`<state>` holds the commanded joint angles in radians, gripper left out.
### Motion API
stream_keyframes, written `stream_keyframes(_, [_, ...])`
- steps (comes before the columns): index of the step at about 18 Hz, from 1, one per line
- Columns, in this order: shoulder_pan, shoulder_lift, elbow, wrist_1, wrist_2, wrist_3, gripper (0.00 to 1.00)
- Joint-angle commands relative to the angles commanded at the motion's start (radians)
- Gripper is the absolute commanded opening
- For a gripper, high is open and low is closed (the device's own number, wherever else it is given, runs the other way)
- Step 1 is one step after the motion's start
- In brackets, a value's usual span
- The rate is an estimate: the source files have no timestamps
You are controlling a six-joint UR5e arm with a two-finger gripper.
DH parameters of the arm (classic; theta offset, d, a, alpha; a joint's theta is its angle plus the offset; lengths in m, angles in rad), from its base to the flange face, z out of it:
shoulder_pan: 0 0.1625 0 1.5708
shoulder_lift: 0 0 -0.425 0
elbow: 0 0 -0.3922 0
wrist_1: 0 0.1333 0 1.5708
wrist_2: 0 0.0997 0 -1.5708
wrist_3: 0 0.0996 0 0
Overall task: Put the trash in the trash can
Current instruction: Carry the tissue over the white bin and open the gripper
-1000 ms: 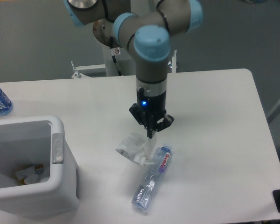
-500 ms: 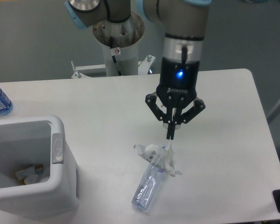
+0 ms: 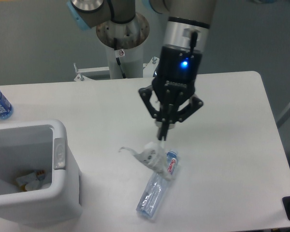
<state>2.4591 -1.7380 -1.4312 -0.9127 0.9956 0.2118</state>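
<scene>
The arm reaches down from above; its gripper [image 3: 161,136] has both fingers pressed together, pinching the top of the crumpled wrapper [image 3: 151,155], which hangs just below it. The flattened bottle [image 3: 157,189] lies on the table [image 3: 232,145] beneath. Far to the left in the picture, the trash can [image 3: 58,145] stands open, with scraps inside.

We see a white table [image 3: 232,125] with rounded corners spreading under and around the end effector. Behind it stretches a plain grey-blue floor [image 3: 34,43]. A small white metal bracket [image 3: 87,72] sits beyond the table's far edge, up and left of the end effector. Light falls soft and even.
</scene>
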Motion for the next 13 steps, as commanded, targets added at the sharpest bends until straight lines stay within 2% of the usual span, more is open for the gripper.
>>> stream_keyframes(2, [-0.035,0.005,-0.003,0.0,0.0,-0.017,0.0])
stream_keyframes(7, [-0.149,0.041,-0.064,0.0,0.0,-0.055,0.0])
stream_keyframes(13, [-0.265,0.043,-0.123,0.002,0.003,-0.062,0.0])
